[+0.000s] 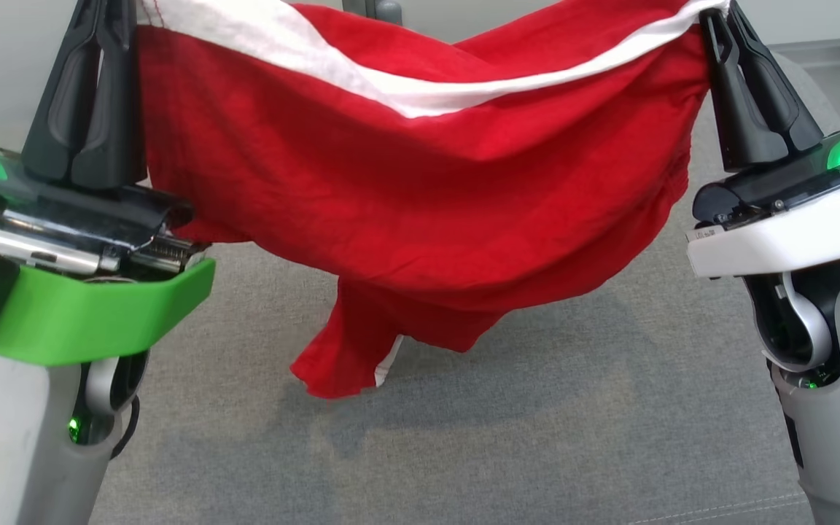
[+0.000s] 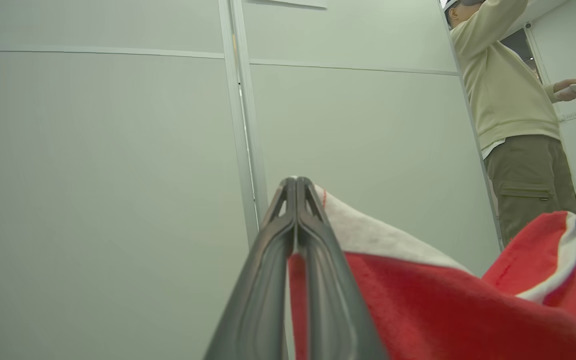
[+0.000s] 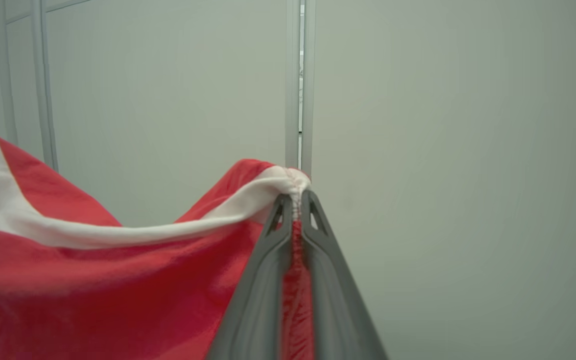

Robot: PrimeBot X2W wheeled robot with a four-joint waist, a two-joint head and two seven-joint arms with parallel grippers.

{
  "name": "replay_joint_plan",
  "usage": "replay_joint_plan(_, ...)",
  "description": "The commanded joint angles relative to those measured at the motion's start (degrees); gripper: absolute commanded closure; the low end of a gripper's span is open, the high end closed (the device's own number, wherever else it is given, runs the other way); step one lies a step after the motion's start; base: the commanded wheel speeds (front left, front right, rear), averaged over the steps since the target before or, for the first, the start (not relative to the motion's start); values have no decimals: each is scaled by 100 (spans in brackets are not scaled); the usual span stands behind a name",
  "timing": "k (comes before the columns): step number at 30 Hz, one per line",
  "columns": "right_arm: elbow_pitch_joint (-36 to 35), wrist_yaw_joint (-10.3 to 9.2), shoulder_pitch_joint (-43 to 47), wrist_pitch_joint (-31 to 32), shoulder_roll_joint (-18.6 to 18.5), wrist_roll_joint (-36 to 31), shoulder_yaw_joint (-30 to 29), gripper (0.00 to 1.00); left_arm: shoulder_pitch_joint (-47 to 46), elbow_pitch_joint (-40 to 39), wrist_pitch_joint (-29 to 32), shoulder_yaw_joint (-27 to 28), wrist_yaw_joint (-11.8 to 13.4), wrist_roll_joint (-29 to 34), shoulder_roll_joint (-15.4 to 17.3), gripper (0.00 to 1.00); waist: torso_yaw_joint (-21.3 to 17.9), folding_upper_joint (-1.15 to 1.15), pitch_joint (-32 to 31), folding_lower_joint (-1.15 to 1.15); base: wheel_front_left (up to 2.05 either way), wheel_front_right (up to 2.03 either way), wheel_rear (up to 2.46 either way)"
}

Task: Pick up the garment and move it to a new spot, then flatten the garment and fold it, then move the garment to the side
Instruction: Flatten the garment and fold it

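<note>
Head view shows me the red garment (image 1: 420,219) slung in the air between both arms, its lowest tail hanging over the grey surface (image 1: 573,437). My left gripper (image 2: 296,181) pinches the white-banded edge at the left, my right gripper (image 3: 296,199) the right end (both clamped tight on cloth).

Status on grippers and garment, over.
Left gripper, right gripper shut on red garment. Sags between them, low corner near grey surface. Person beyond, not blocking.
</note>
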Motion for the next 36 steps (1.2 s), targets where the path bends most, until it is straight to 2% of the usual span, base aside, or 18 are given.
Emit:
replay_joint_plan(1,38,0,-52,22,13,54,-19,100,-113,49,-31,4,-33,-68,-27,100,4,0,83,0,0,0,0)
replay_joint_plan(4,169,-1,-216,16,23,119,-42,100,-293,237,-86,-14,-125,-112,-59,100,12,0,252,0,0,0,0)
replay_joint_plan(10,769,0,-1036,-92,89,365,-37,100,-1274,1071,-387,-49,-524,-202,-222,100,47,0,862,0,0,0,0)
replay_joint_plan(18,2102,0,-2766,-592,112,603,226,100,-3060,2632,-760,-124,-1132,37,-553,100,128,0,1471,0,0,0,0)
replay_joint_plan(24,3320,0,-3997,-1342,297,684,514,100,-4213,3655,-803,54,-1372,230,-815,100,131,0,1679,0,0,0,0)
replay_joint_plan(30,4505,0,-4749,-1876,501,731,649,100,-4670,4393,-799,290,-1486,402,-986,100,119,0,1827,0,0,0,0)
replay_joint_plan(36,5402,0,-4642,-1949,524,756,925,100,-4131,5144,-799,445,-1538,240,-1230,100,208,0,1983,0,0,0,0)
